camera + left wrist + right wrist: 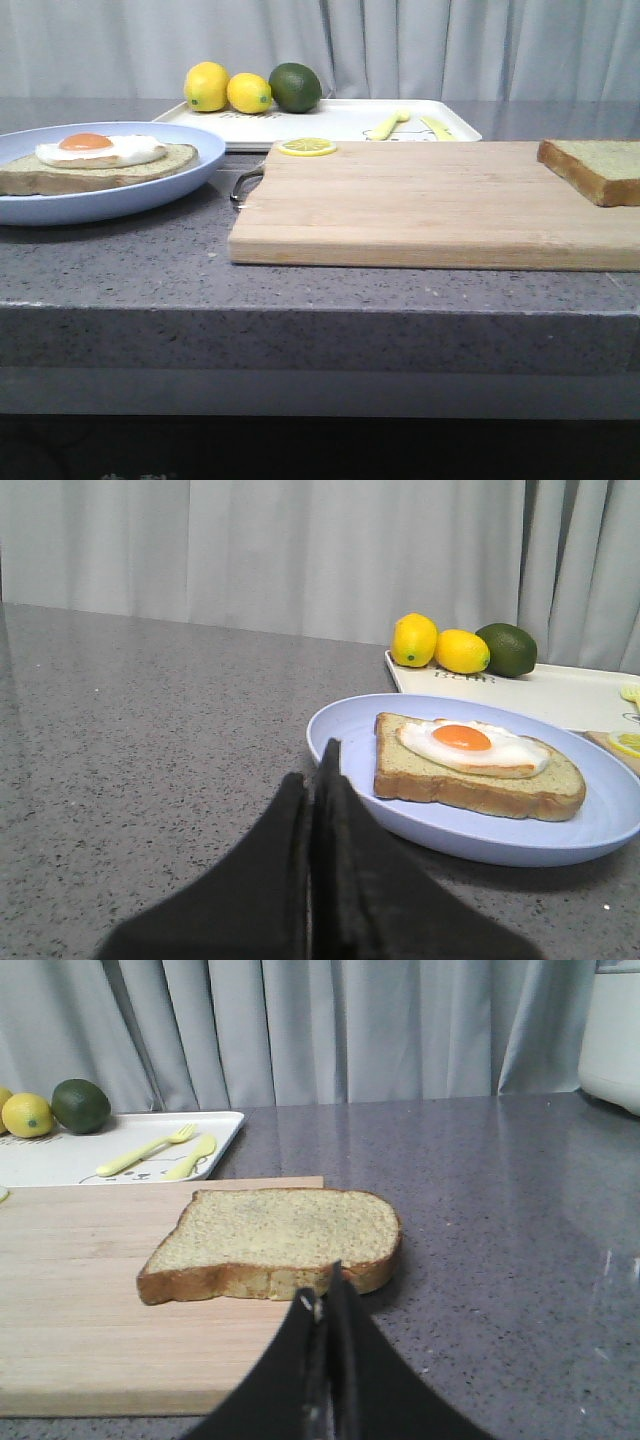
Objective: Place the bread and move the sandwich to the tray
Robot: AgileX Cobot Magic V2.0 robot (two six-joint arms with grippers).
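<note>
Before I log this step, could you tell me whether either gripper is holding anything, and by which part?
Nothing is held: left gripper and right gripper are both shut on nothing.

Soft, even, slightly cool light falls from above. The plate [150, 185] and cutting board [430, 215] cast faint shadows on the table [120, 270]. Both wrist views blur the dark tools close to the lens.

Pale grey pleated curtain [420, 45] behind a speckled dark grey stone counter [150, 270], soft even light.
</note>
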